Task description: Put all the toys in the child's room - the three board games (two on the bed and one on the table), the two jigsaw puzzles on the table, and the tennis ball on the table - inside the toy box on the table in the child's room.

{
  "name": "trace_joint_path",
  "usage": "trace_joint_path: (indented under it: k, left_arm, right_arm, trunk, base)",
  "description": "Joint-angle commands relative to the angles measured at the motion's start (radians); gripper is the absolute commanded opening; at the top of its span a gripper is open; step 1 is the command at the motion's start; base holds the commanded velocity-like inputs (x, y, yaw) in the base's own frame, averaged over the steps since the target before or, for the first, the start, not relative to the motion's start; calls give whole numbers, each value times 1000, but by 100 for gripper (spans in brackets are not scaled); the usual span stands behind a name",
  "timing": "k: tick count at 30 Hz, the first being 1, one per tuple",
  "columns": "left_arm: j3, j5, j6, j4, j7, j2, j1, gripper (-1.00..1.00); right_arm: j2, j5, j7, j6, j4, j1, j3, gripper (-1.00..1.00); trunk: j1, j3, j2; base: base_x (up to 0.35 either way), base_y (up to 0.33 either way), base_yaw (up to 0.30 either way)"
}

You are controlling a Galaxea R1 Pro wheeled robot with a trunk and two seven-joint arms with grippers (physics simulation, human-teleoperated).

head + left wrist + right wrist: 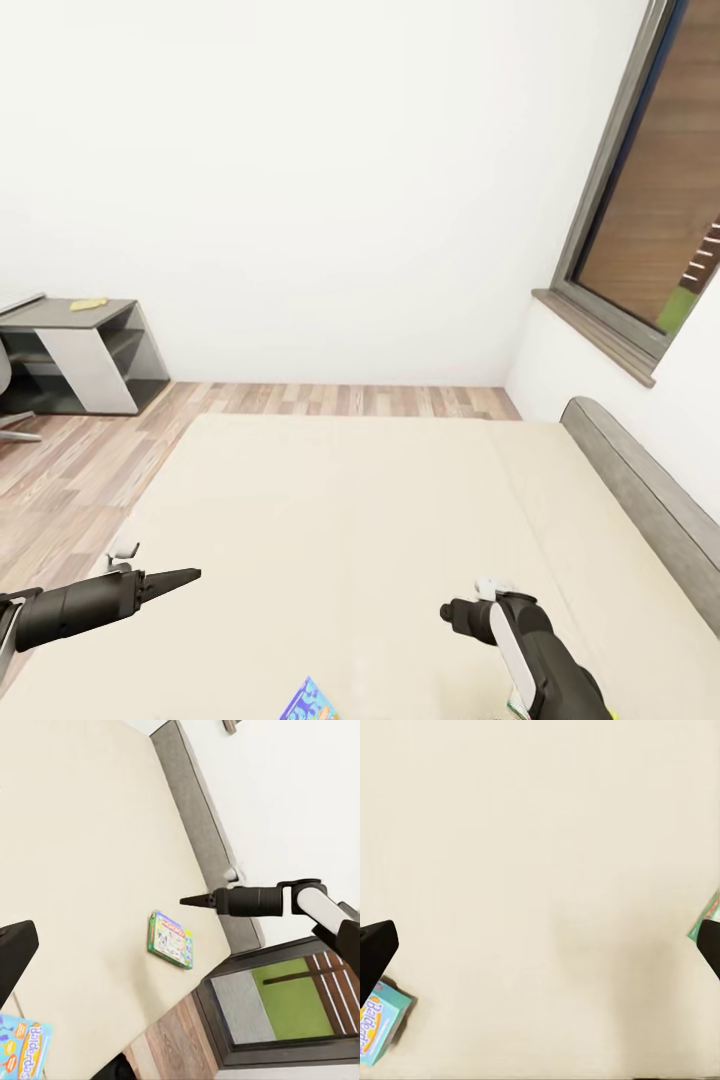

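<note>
Blue game (376, 1027) flat on the bed (380, 520), near its close edge, between the two arms; green game (171, 939) lying further toward the headboard (650, 490). Right gripper (540, 945) above bare cover, jaws wide, empty. Left gripper (185, 577) also wide open. Nothing blocking either carton.

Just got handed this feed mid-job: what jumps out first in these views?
The cream bed takes up the lower part of the head view, with both arms stretched over its near end. Two game cartons lie flat on it: a blue one near the left gripper, and a green-edged one beside the right arm's pointed fingers. Far left against the wall stands a dark grey shelf with something small and yellow on top.
</note>
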Motion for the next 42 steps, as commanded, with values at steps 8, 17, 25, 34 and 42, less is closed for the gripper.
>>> trace_joint_path:
  k: [8,17,25,34,42]
  left_arm:
    - [0,-2,10,0,-3,0,-1,100]
    - [0,-2,10,0,-1,0,-1,100]
    - [0,-3,10,0,-1,-1,-1,100]
    - [-1,-3,10,0,1,-1,-1,100]
    - [-1,-3,10,0,2,-1,-1,100]
  right_arm:
    - [-1,-12,-9,8,45,-12,-3,100]
    - [-2,-12,-9,9,60,-14,-4,100]
    - [-5,-12,-10,2,109,-25,-5,100]
    - [-7,-10,-9,-39,198,-56,-5,100]
    - [-8,-8,-9,-73,209,-58,-5,100]
  trunk:
    - [1,-15,-2]
    - [1,-30,-2]
    - [1,-43,-2]
    - [1,-58,-2]
    - [1,-71,-2]
  base:
    - [0,0,0]
    - [0,0,0]
    - [0,0,0]
    - [0,0,0]
    - [0,0,0]
